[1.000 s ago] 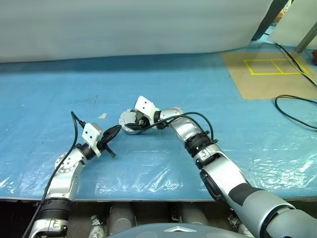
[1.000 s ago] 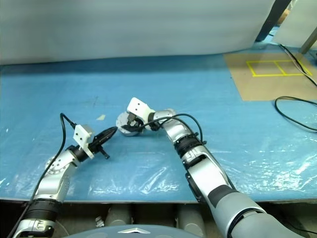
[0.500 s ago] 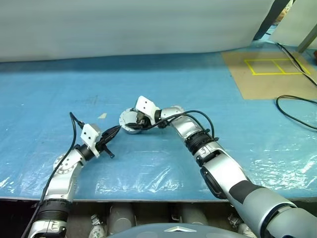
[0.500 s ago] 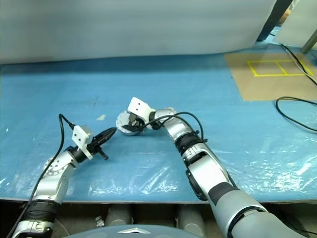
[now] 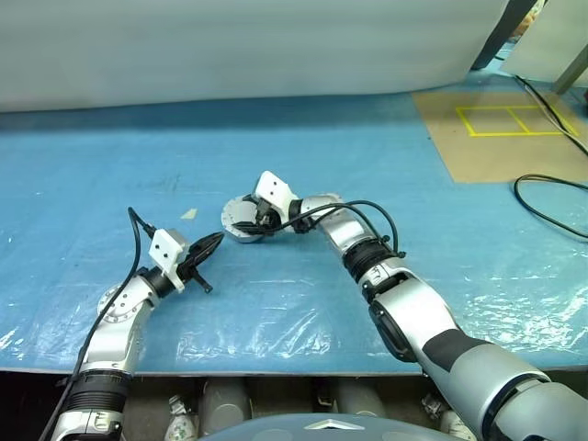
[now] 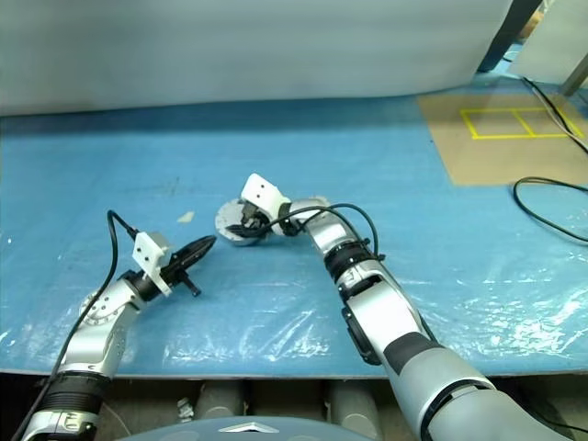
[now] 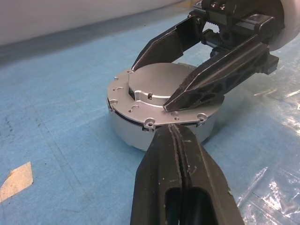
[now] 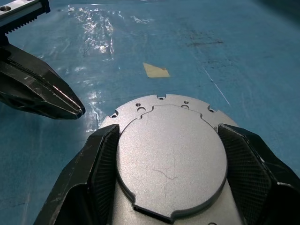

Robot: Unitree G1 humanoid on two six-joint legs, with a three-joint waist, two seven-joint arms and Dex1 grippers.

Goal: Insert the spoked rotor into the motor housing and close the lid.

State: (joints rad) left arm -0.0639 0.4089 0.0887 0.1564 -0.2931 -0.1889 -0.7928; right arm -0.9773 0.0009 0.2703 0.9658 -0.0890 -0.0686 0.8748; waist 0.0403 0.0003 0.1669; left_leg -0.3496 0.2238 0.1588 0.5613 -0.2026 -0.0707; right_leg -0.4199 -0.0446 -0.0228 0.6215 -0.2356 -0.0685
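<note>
The motor housing [image 7: 136,136] is held up above the blue table, a round silver-grey puck. The lid [image 8: 171,159] lies on top of it, smooth light grey face up. My right gripper [image 8: 168,129] reaches over from the right, its two black fingers [image 7: 220,79] pressed against opposite sides of the lid's raised round plate. My left gripper [image 7: 172,126] is shut with nothing in it, its tip [image 5: 217,238] just short of the housing's near rim. The spoked rotor is hidden.
A tan tape scrap [image 5: 189,214] lies left of the housing. A brown board with yellow outlines [image 5: 501,133] and a black cable [image 5: 542,197] are at the far right. A white sheet backs the table; crinkled plastic covers the front edge [image 5: 276,358].
</note>
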